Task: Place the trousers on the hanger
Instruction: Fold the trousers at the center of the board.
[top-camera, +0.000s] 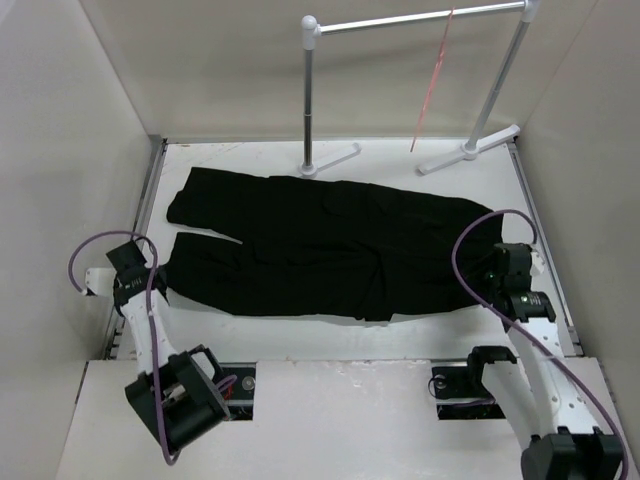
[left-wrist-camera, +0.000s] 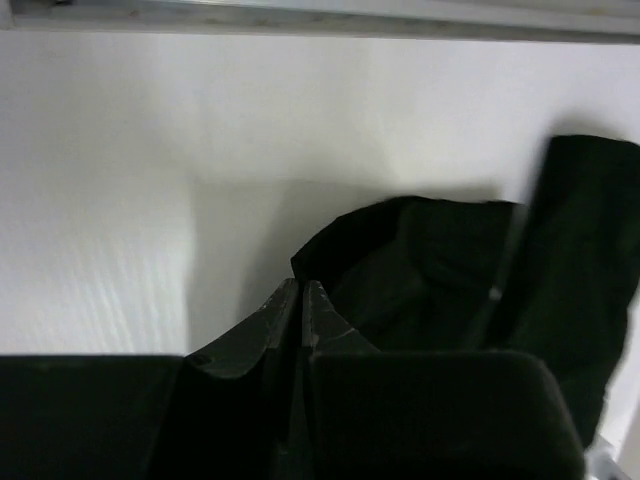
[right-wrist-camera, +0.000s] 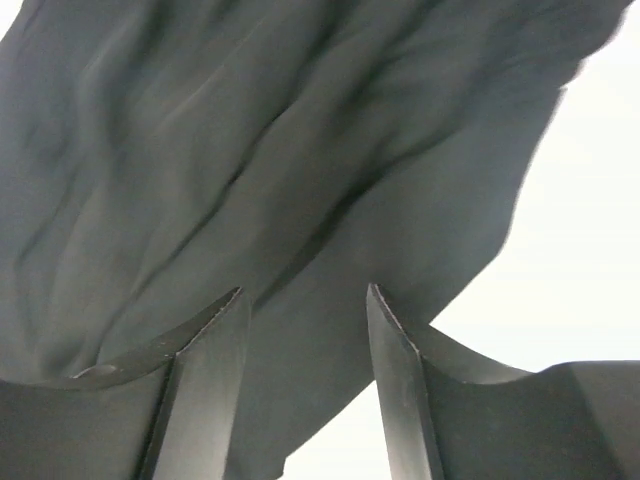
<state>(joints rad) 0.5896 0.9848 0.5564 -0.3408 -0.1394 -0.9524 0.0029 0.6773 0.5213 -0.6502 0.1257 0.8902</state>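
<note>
The black trousers lie flat across the table, leg ends at the left and waist at the right. The pink-red hanger hangs edge-on from the rail at the back right, far from both grippers. My left gripper is shut on the edge of a trouser leg end. In the left wrist view its tips pinch a trouser leg end. My right gripper is open over the waist end. In the right wrist view the fabric lies beneath the spread jaws.
The white-and-grey garment rail stands at the back, its two feet on the table behind the trousers. White walls close in the left, right and back. A metal strip runs along the table's left edge.
</note>
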